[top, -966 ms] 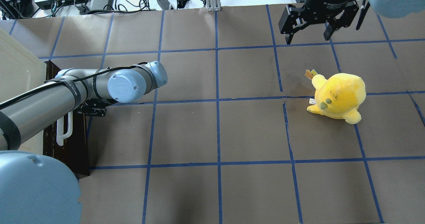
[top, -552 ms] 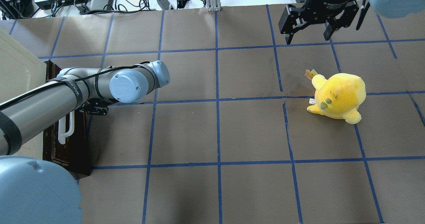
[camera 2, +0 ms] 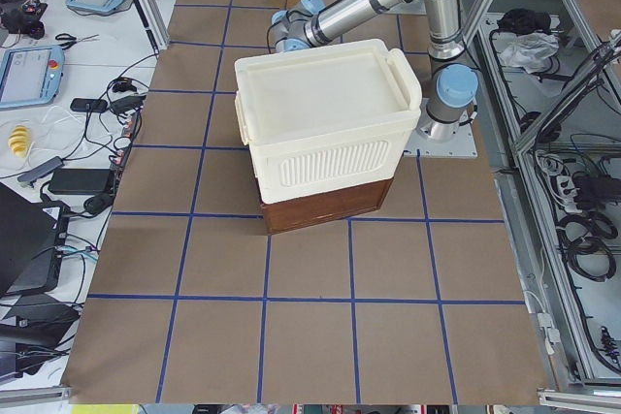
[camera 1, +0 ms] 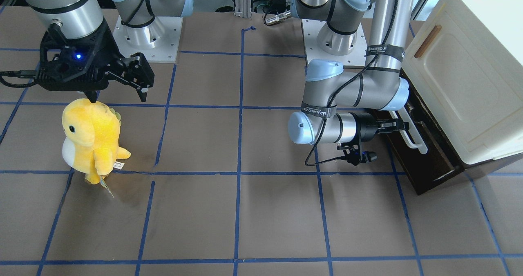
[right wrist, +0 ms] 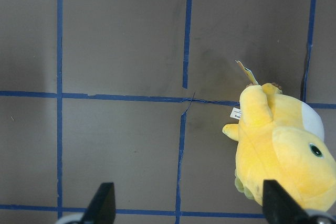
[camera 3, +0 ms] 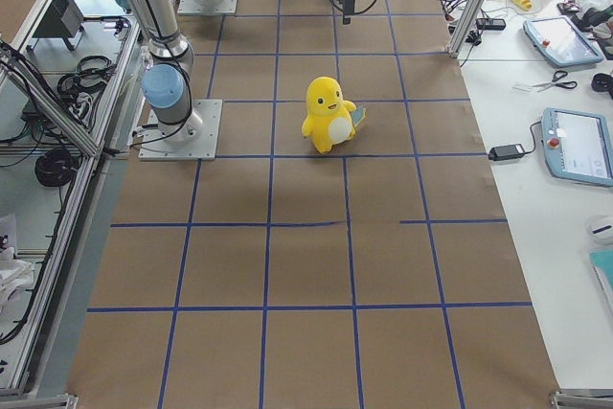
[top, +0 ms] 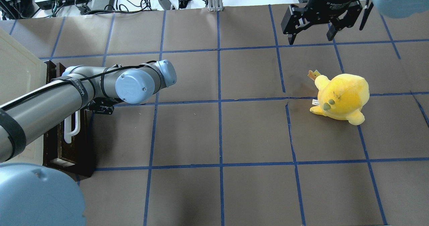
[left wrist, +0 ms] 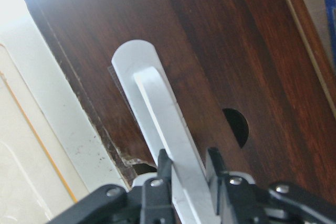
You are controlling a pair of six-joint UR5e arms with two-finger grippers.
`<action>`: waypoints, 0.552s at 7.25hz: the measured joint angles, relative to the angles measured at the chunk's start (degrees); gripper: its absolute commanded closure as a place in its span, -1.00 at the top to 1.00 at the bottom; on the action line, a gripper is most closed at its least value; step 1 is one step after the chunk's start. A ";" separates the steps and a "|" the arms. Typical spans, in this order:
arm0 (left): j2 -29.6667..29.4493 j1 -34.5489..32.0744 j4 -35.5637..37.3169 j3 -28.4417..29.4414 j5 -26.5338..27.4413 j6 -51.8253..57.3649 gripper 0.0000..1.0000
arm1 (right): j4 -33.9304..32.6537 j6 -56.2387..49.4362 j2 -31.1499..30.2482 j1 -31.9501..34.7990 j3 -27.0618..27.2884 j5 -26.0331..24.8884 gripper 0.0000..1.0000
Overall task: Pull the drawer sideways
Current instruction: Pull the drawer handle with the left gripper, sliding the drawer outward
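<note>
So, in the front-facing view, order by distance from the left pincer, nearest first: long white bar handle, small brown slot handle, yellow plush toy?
1. Long white bar handle, on the dark-brown wooden drawer: gripped by the left pincer.
2. Small brown slot handle, on the cream-white cabinet at the view's upper right.
3. Yellow plush toy, far away at the view's left.

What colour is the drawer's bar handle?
White; the handle shows best in the left wrist view.

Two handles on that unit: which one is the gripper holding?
The long white bar handle on the dark drawer front; the left gripper is shut on it. The small brown slot handle on the cream cabinet is untouched.
</note>
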 measured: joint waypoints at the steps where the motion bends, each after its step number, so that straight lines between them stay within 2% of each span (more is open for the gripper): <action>1: 0.00 -0.09 -0.10 0.03 0.03 0.04 -0.83 | 0.00 0.00 0.00 0.00 0.00 0.00 1.00; 4: -0.03 -1.05 -0.27 0.06 0.19 0.09 -0.83 | 0.00 0.00 0.00 0.00 0.00 0.00 1.00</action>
